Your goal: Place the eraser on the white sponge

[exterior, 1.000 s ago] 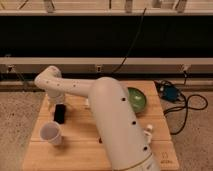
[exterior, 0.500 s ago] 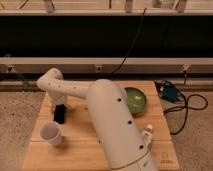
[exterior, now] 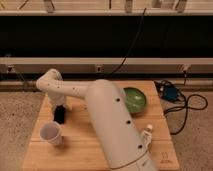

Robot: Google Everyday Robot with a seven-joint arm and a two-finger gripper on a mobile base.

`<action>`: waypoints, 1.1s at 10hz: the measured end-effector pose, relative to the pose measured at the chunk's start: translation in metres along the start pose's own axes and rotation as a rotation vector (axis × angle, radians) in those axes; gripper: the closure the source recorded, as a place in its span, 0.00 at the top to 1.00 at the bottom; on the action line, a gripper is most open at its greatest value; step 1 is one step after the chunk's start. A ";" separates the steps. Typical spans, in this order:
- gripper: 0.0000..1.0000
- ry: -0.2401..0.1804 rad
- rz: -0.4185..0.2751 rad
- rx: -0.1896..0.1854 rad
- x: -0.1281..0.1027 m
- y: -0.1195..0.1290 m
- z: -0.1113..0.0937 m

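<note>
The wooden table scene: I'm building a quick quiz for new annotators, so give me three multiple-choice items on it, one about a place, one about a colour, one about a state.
1. Where does the gripper sit?
A. over the left part of the wooden table, just above the white cup
B. inside the bowl
C. off the table's right edge

2. What colour is the bowl?
A. red
B. green
C. blue

3. How does the white cup stand?
A. tipped on its side
B. upside down
C. upright, mouth up

Answers:
1 A, the arm reaches left across the wooden table and ends at a dark shape beside the cup.
2 B, the bowl at the table's right rear is plainly green.
3 C, its open rim faces up.
</note>
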 end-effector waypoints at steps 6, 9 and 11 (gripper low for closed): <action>0.00 0.019 0.010 -0.013 0.001 0.011 -0.013; 0.00 0.065 0.049 0.000 0.005 0.033 -0.059; 0.00 0.091 0.085 0.000 0.006 0.055 -0.088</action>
